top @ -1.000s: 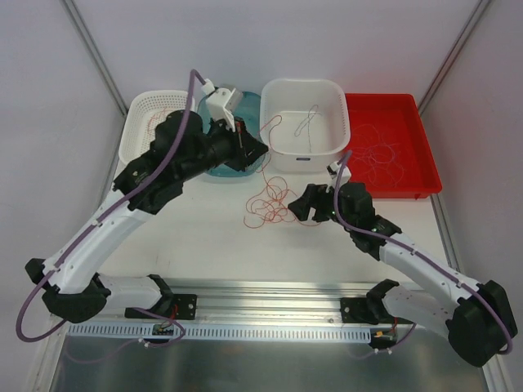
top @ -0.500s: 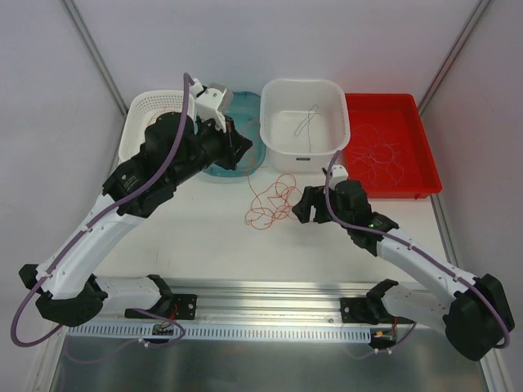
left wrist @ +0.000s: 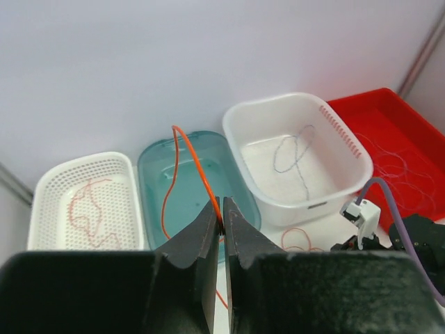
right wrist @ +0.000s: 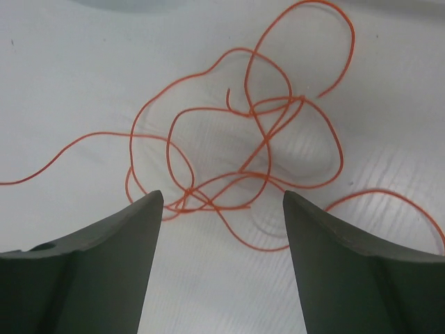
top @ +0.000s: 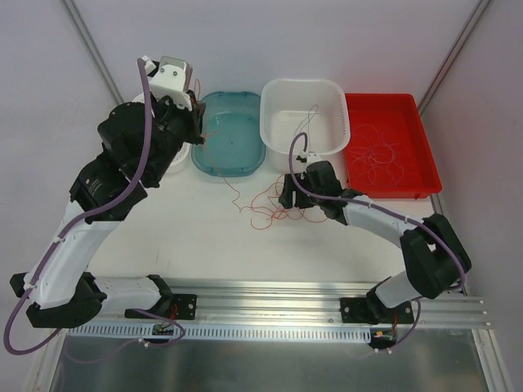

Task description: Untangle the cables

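Observation:
A tangle of thin red-orange cables [top: 274, 211] lies on the white table in front of the tubs; it fills the right wrist view [right wrist: 243, 139]. My left gripper [top: 198, 131] is raised high over the back left and is shut on one orange cable [left wrist: 198, 167]. That cable arcs above the fingertips [left wrist: 224, 221], and a strand [top: 225, 175] runs down toward the tangle. My right gripper [top: 284, 198] is open and empty, low over the tangle's near edge, one finger on each side [right wrist: 222, 198].
Along the back stand a white perforated basket [left wrist: 83, 202] holding a red cable, a teal tub [top: 237, 167], a white tub [top: 302, 84] holding a grey cable [left wrist: 295, 149], and a red tray [top: 384, 102] with pale and red loops.
My left arm has risen and swung back-left, drawing the orange cable out of the tangle. The tangle has stretched and thinned. My right gripper has slid left over it.

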You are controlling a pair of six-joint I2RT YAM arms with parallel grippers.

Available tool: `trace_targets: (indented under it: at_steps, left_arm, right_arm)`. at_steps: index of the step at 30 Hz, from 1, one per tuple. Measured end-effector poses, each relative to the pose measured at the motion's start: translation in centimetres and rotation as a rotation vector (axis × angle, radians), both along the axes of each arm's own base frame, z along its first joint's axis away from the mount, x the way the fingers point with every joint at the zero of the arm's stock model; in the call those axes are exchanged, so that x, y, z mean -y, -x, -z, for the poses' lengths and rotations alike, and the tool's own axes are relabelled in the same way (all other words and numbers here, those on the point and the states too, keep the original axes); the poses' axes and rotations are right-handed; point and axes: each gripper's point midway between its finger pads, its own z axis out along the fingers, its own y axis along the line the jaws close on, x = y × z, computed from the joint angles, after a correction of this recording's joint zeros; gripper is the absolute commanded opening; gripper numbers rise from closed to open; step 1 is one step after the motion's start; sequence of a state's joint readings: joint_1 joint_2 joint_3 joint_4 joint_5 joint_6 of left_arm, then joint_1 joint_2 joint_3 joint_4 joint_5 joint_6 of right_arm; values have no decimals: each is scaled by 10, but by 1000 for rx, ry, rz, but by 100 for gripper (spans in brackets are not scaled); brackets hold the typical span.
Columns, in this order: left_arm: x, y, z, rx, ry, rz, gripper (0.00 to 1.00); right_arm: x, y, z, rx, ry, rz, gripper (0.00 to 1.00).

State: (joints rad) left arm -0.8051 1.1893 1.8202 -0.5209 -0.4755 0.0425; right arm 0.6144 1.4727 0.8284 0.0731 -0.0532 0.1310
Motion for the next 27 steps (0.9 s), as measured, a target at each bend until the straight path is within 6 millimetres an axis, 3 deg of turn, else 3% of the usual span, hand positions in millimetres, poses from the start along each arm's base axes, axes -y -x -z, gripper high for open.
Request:
trace_targets:
  at_steps: [4, 10, 14, 17, 22, 27]
  left_arm:
    - [-26, -4, -9, 39, -64, -115, 6]
    - [-88, -18, -15, 55, -142, -343, 7]
    - [-130, -24, -8, 35, -169, -482, 7]
    - [-152, -28, 0, 15, -187, -554, 7]
    - [-186, -38, 10, -25, -218, -674, 8]
    - [-210, -50, 21, -67, -246, -758, 9]
  right_arm:
    - [-10, -18, 18, -20, 23, 10, 61]
    - [-4, -13, 58, -112, 82, 37, 40]
    - [7, -12, 63, -129, 107, 78, 17]
    - [30, -9, 67, -160, 129, 139, 1]
    - [90, 10, 63, -218, 154, 303, 1]
    - [140, 26, 39, -219, 142, 465, 1]
